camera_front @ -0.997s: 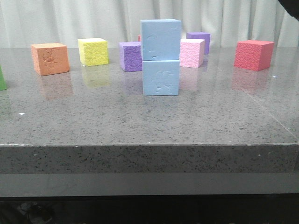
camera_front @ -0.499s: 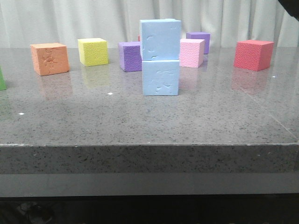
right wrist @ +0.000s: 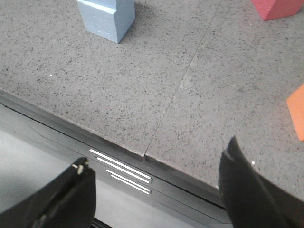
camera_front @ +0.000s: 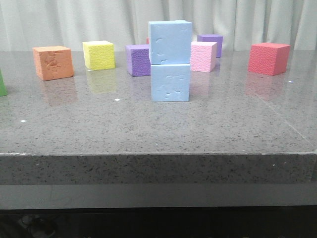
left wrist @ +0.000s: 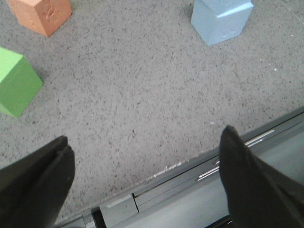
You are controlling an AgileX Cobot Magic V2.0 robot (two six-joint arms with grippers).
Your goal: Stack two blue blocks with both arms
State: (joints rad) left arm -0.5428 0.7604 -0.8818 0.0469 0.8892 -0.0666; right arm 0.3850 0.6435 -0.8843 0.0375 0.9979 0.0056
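Note:
Two pale blue blocks stand stacked in the middle of the table: the upper blue block (camera_front: pixel 170 42) rests on the lower blue block (camera_front: pixel 170 83), turned slightly askew. The stack also shows in the left wrist view (left wrist: pixel 221 20) and in the right wrist view (right wrist: pixel 106 15). Neither arm shows in the front view. My left gripper (left wrist: pixel 145 166) is open and empty over the table's front edge. My right gripper (right wrist: pixel 159 183) is open and empty over the front edge too. Both are well back from the stack.
On the grey stone table (camera_front: pixel 148 129) stand an orange cube (camera_front: pixel 53 62), a yellow cube (camera_front: pixel 98 54), two purple cubes (camera_front: pixel 138 60) (camera_front: pixel 210 43), a pink cube (camera_front: pixel 203 56), a red cube (camera_front: pixel 269 58) and a green cube (left wrist: pixel 16 81) at the far left edge.
A dark bit of the right arm at the front view's top right corner has left the picture. The stack has not moved.

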